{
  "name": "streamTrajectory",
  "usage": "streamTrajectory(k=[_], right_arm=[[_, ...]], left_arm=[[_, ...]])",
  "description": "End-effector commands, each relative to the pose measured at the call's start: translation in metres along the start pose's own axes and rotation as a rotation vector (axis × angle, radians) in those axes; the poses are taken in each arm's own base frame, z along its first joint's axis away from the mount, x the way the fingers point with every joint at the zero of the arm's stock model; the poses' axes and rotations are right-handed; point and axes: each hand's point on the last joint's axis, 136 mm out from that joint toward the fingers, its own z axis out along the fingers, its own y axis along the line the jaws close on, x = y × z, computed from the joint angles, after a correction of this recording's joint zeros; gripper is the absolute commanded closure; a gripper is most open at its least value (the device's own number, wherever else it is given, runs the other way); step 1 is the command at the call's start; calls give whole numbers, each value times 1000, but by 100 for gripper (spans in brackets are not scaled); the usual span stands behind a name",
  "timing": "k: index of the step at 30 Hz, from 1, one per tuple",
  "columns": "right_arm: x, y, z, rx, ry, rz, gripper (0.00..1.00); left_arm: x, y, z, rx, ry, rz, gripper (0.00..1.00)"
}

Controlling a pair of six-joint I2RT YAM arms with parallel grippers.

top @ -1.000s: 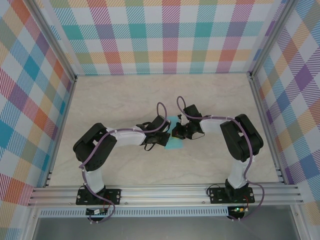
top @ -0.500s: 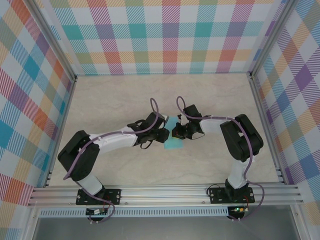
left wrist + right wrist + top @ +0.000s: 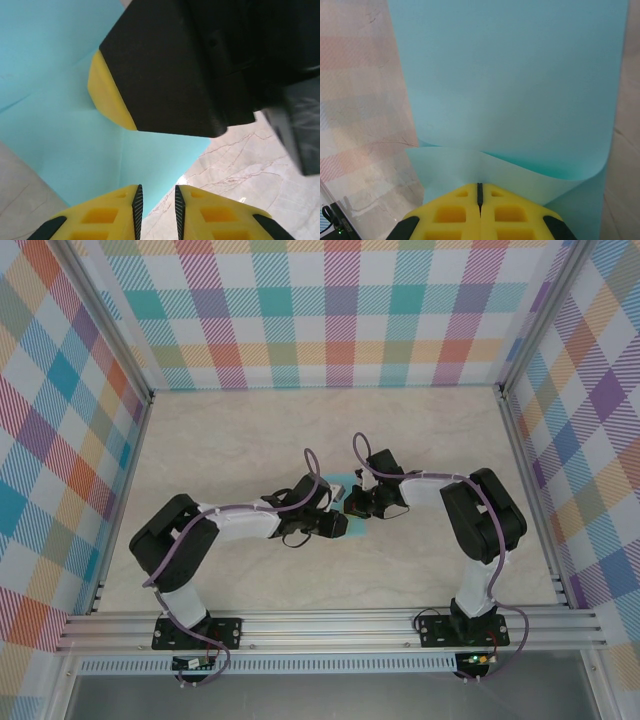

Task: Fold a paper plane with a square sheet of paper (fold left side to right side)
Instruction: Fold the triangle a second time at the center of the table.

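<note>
Now pinching paper (image 3: 510,75) edge w/ shut right hand (image 3: 480,192), left hand (image 3: 156,205) barely ajar & empty. Best carry flap rightward, match edges, then press crease flat.

Robot lab test cell, not a home or shop. Two robot arms, left (image 3: 235,520) and right (image 3: 485,515), bolted to an aluminium rail (image 3: 330,625) at the near edge. Loose purple cables (image 3: 318,462) run along them. Marble-look surface (image 3: 240,435) boxed in by pastel checked walls (image 3: 330,310) on metal corner posts (image 3: 105,325). Circuit boards (image 3: 190,664) hang off the rail front.
</note>
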Motion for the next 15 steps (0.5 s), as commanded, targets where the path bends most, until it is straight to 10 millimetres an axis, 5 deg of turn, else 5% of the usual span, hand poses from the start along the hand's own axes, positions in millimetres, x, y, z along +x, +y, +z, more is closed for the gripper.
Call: streamTrajectory(k=[1,15], right_arm=[[18,-30,8,118,57,27,99],[19,-33,6,141,62,17,99]], left_arm=[[-4,5,5,-1,-7,-27,75],[22,33,11,-88,30,-72,79]])
